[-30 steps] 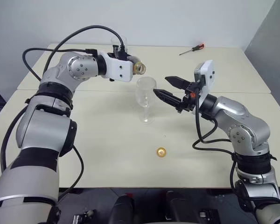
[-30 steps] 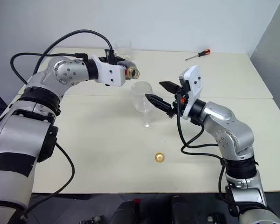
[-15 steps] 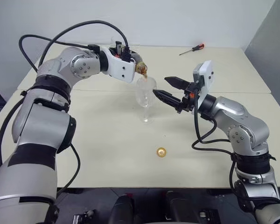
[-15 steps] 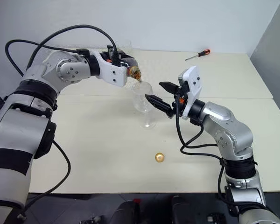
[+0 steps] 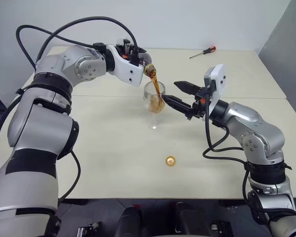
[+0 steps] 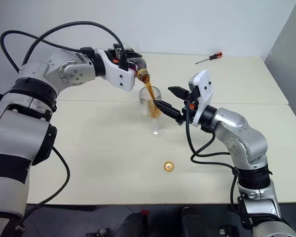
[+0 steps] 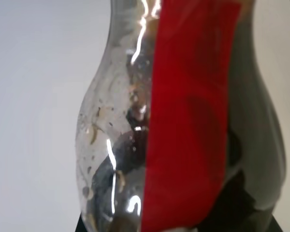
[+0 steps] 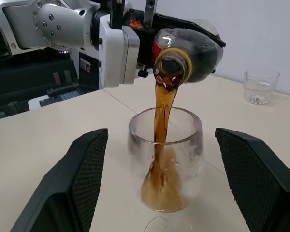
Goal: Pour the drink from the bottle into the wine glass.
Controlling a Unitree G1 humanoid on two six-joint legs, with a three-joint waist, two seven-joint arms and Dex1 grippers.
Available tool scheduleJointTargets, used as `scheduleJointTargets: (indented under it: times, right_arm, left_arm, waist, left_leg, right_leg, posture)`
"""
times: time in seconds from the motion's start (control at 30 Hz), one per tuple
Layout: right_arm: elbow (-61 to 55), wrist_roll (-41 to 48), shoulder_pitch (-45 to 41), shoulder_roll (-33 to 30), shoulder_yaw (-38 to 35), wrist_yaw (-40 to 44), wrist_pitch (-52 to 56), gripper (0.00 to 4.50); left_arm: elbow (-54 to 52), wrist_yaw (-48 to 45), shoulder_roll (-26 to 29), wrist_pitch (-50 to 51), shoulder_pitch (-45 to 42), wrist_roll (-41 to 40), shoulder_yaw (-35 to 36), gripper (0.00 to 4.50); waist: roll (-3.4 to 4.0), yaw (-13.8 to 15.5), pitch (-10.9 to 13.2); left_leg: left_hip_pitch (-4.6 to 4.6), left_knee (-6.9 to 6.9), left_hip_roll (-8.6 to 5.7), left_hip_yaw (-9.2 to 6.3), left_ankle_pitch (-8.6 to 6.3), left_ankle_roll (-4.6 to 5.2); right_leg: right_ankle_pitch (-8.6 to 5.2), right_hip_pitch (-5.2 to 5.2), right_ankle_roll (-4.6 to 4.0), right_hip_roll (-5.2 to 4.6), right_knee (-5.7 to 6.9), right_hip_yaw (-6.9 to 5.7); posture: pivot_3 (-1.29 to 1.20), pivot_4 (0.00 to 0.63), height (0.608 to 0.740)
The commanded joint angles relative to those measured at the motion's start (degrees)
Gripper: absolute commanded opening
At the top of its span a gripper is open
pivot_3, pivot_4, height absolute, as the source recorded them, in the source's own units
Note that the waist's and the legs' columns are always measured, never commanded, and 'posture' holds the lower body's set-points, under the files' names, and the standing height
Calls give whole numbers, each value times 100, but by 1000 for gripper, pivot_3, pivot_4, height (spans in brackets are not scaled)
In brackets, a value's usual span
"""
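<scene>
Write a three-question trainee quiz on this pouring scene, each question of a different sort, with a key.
1. True or false: the drink is streaming from the tilted bottle into the wine glass.
2. Multiple choice: the right gripper is (a) shut on the glass stem, (b) open with both fingertips short of the glass bowl, (c) holding the yellow cap.
3. Fill in: on the table at the far edge, near the right corner, lies a red-handled ____.

Key: 1 true. 2 b; the cap lies loose on the table in front of the glass. 3 screwdriver.
</scene>
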Motion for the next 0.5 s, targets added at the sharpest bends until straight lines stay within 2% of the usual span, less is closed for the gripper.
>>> scheduleJointTargets:
  times: [0.03,0.5]
  right_arm:
    - [-126,6,-116,-2,-52,31,-33,3793]
    - [-112,4,-113,-16,-53,47,-31,3793]
  left_arm:
    - [-38,173,90,-24,-291,-31,36,1187]
    - [-13,229,68,31,-356,3,25,1187]
  waist:
    - [0,0,0]
    - [0,0,0]
  left_leg:
    - [0,0,0,1,0,0]
    - [0,0,0,1,0,0]
  right_leg:
    - [0,0,0,0,0,1]
    - [0,0,0,0,1,1]
  posture:
    - [0,150,740]
    - [0,150,740]
